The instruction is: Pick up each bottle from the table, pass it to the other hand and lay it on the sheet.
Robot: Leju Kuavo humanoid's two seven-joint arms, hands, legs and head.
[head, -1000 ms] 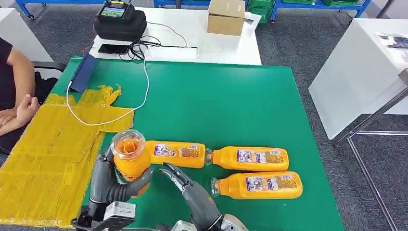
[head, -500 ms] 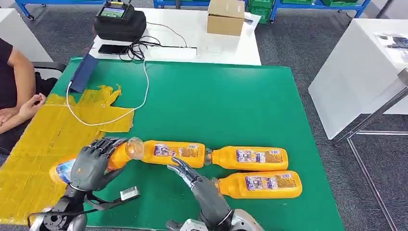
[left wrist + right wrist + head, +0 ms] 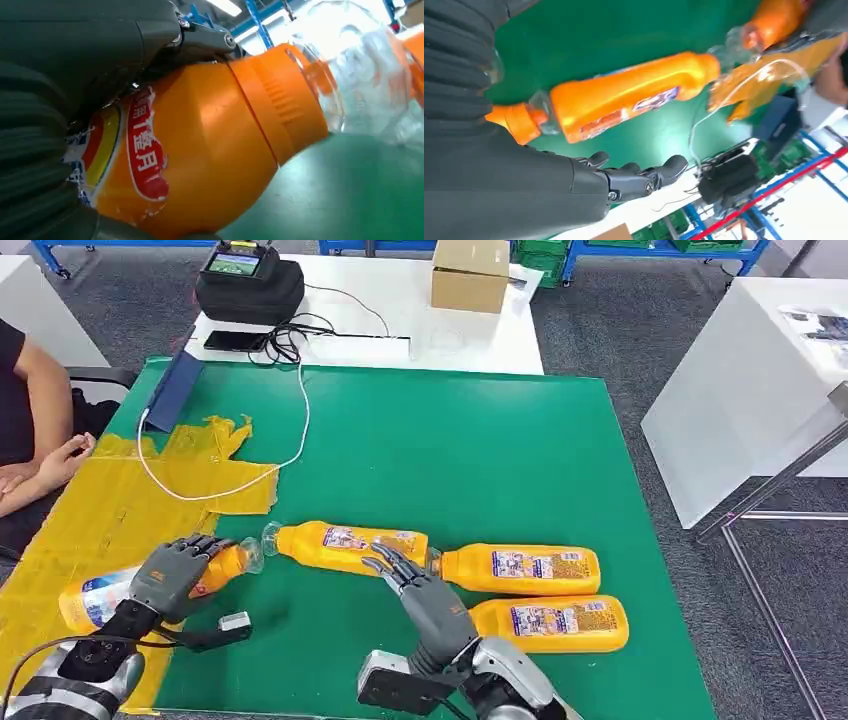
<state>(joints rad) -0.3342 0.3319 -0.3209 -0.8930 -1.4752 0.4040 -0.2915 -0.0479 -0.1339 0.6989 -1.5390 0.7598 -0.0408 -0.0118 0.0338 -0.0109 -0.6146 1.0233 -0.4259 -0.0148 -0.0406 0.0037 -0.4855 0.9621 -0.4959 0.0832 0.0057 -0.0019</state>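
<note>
Left hand (image 3: 175,575) clasped around a bottle (image 3: 100,592) lying over the sheet (image 3: 90,530). Right hand (image 3: 425,595) slack, fingers spread, beside that sheet's nearest bottle (image 3: 345,545).

Bright, even overhead light; soft shadows on the tabletop (image 3: 450,440). Left wrist view glares white behind the blurred bottle (image 3: 210,145).

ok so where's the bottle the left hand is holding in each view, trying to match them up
Head view: the held bottle lies at lower left, on the yellow sheet, in the left hand.
Left wrist view: it takes up the middle of the picture, clear cap end toward the right.
Right wrist view: its orange neck and clear cap show at the upper right.
Shared landmark: the green table top.
</note>
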